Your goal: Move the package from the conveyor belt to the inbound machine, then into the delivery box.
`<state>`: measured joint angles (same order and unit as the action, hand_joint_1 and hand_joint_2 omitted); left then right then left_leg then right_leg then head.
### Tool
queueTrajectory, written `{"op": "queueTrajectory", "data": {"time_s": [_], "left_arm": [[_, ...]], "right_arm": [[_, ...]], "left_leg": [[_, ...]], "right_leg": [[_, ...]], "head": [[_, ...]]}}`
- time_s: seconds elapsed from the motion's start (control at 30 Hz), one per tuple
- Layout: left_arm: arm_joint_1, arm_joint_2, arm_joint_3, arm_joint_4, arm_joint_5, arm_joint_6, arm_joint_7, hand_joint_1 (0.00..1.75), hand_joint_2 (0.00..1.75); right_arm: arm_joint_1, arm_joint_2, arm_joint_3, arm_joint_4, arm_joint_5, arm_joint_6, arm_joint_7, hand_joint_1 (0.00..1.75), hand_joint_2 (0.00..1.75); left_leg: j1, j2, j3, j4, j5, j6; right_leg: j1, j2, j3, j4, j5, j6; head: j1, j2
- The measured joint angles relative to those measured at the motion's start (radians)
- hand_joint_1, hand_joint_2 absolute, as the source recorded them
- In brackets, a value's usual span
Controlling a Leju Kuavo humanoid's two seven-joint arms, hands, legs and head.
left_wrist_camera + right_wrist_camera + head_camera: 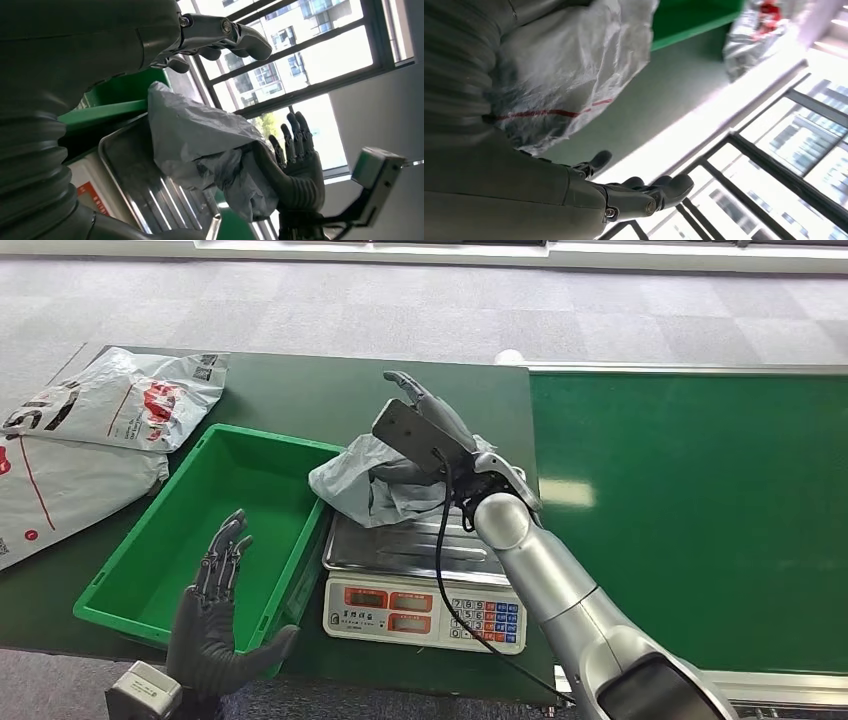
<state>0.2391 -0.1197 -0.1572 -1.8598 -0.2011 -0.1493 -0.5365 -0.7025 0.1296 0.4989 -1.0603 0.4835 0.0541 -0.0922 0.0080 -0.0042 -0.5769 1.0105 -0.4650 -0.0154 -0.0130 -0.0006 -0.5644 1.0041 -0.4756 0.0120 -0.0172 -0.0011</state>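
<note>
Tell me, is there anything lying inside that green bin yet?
No. In the head view the green bin shows only its bare floor, while the grey package is at the right hand, above the scale beside it.

Head view evenly lit, sharp; small glare patch on the conveyor belt (pixel 690 510). Both wrist views backlit by blown-out windows (pixel 320 60), foreground dark. Right wrist view soft, blurred at edges.
</note>
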Motion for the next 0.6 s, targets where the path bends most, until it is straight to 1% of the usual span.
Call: {"op": "queueTrajectory", "data": {"time_s": [0.1,0.2,0.3,0.37,0.43,0.53,0.6], "left_arm": [[-0.017,-0.004,0.000,-0.010,-0.017,0.014,0.003,0.00,1.75],[-0.023,-0.006,0.000,-0.013,-0.023,0.022,0.003,0.00,1.75],[-0.038,-0.006,-0.001,-0.011,-0.051,0.051,0.002,0.00,1.75],[-0.069,-0.003,-0.007,0.000,-0.072,0.090,0.011,0.00,1.75],[-0.119,0.004,-0.021,0.020,-0.087,0.132,0.031,0.00,1.75],[-0.191,0.019,-0.048,0.052,-0.101,0.177,0.067,0.00,1.75],[-0.222,0.028,-0.062,0.065,-0.102,0.186,0.078,0.00,1.75]], "right_arm": [[0.022,0.000,0.000,-0.088,-0.021,-0.010,-0.005,0.00,1.75],[0.034,0.000,0.000,-0.136,-0.029,-0.015,-0.008,0.00,1.75],[0.050,-0.001,-0.004,-0.177,-0.075,-0.031,-0.038,0.00,1.75],[0.070,-0.006,-0.013,-0.227,-0.134,-0.040,-0.051,0.00,1.75],[0.097,-0.023,-0.026,-0.291,-0.172,-0.049,-0.037,0.00,1.75],[0.150,-0.062,-0.054,-0.387,-0.176,-0.068,-0.008,0.00,1.75],[0.178,-0.080,-0.070,-0.430,-0.172,-0.071,-0.005,0.00,1.75]], "left_leg": [[0.000,0.000,0.000,0.000,0.000,0.000],[0.000,0.000,0.000,0.000,0.000,0.000],[0.000,0.000,0.001,0.000,0.000,0.000],[0.000,0.000,0.000,0.000,0.001,0.000],[0.000,-0.001,0.000,0.001,0.002,0.000],[0.000,0.000,0.000,0.001,0.002,0.000],[0.000,0.001,0.000,0.001,0.002,0.000]], "right_leg": [[0.000,0.001,0.000,0.000,0.000,0.000],[0.000,0.001,0.000,0.000,0.000,0.000],[-0.001,0.001,0.000,0.000,0.001,0.000],[-0.001,0.000,-0.001,0.000,0.001,0.000],[-0.001,-0.002,0.000,-0.001,0.001,0.000],[-0.001,-0.001,0.001,0.000,0.002,0.001],[-0.001,0.001,0.000,0.000,0.002,0.001]], "head": [[0.000,0.000],[0.000,0.000],[0.000,0.000],[0.000,0.000],[0.000,0.000],[0.000,0.000],[0.000,0.000]]}}
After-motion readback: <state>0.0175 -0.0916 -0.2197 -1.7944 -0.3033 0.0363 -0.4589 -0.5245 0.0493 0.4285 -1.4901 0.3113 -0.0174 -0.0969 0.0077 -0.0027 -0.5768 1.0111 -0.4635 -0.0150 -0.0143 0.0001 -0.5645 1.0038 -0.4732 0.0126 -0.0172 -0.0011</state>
